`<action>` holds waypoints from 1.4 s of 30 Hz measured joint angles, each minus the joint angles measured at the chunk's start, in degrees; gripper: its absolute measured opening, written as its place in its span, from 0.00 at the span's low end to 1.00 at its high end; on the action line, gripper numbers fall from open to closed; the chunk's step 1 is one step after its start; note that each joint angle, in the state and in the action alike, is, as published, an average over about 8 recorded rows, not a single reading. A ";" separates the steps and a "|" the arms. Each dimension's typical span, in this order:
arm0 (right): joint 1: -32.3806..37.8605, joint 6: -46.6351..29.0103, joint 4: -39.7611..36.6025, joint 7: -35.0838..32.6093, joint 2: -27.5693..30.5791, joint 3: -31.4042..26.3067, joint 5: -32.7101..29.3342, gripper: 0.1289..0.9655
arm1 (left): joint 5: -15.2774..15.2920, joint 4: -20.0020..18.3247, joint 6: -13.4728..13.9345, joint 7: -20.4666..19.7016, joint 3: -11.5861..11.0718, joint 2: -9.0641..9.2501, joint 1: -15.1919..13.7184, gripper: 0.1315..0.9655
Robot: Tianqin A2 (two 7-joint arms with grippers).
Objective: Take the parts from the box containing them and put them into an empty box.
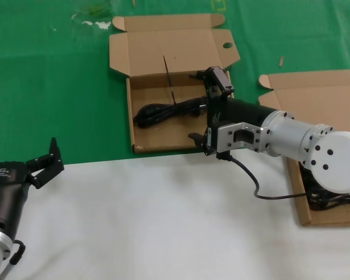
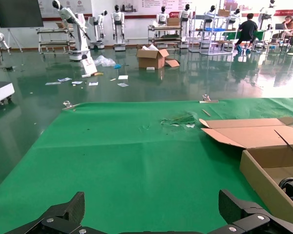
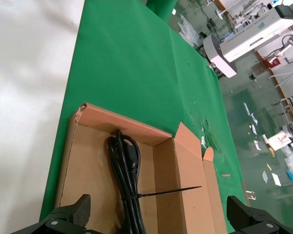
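The holed box [image 1: 163, 137] lies open at the back centre, with a round hole in its lid flap [image 1: 227, 45]. One black power cable [image 1: 163, 112] lies inside it, its tie sticking up. My right gripper [image 1: 209, 108] hovers open just above that cable's right end, holding nothing. In the right wrist view the cable [image 3: 124, 180] lies in the box between my spread fingers [image 3: 71, 214]. The plain-lidded box [image 1: 315, 99] sits at the right. More black cables [image 1: 324, 201] show in it, mostly hidden by my right arm. My left gripper [image 1: 44, 163] is open and idle at the front left.
Green cloth [image 1: 52, 87] covers the back of the table and white cloth [image 1: 151, 221] the front. A loose black wire [image 1: 259, 189] hangs from my right arm. The left wrist view shows the holed box's wall [image 2: 263, 180] beyond my left gripper [image 2: 154, 219].
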 joint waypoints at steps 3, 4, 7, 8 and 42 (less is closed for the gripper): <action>0.00 0.00 0.00 0.00 0.00 0.00 0.00 1.00 | 0.00 0.00 0.00 0.00 0.00 0.00 0.00 1.00; 0.00 0.00 0.00 0.00 0.00 0.00 0.00 1.00 | 0.00 0.00 0.00 0.00 0.00 0.00 0.00 1.00; 0.00 0.00 0.00 0.00 0.00 0.00 0.00 1.00 | 0.00 0.00 0.00 0.00 0.00 0.00 0.00 1.00; -0.01 0.01 0.00 0.00 0.00 0.00 0.01 1.00 | 0.00 0.00 0.00 0.00 0.00 0.00 0.00 1.00; -13.60 12.89 5.09 4.36 -2.44 9.18 16.42 1.00 | -0.01 0.00 0.00 0.00 0.00 0.00 0.00 1.00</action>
